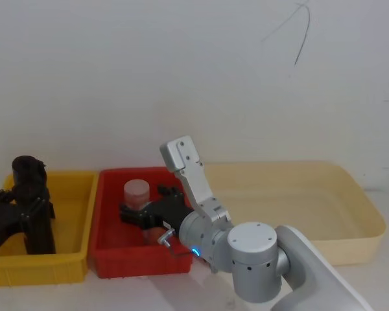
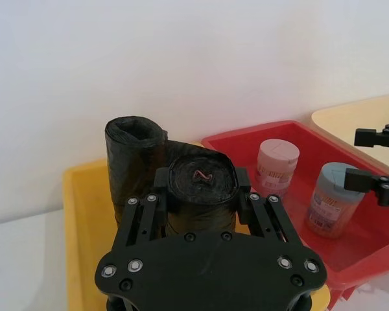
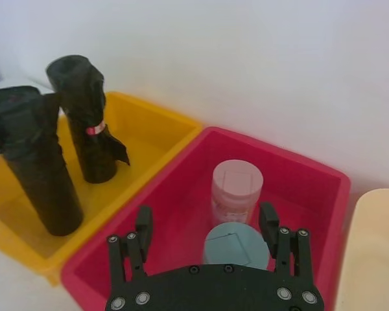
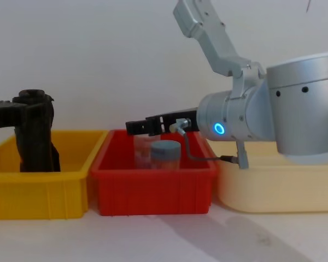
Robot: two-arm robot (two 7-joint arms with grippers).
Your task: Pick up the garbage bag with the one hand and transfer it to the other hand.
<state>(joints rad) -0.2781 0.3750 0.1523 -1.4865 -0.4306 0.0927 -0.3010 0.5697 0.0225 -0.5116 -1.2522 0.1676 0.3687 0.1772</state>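
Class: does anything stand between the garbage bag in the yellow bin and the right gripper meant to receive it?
Only the adjoining walls of the yellow bin and red bin. The left gripper grips the garbage bag; the second roll stands beside it, off the path. Above the rims, nothing visible blocks the open right gripper.

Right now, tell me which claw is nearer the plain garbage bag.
Left. The left claw clasps the garbage bag in the yellow bin; the right claw is over the neighbouring red bin.

Two black rolls (image 3: 42,175) (image 3: 84,123), two jars (image 3: 236,191) (image 3: 236,246), three bins (image 1: 39,267) (image 1: 136,264) (image 1: 350,241), two tools (image 2: 201,184) (image 3: 205,217).
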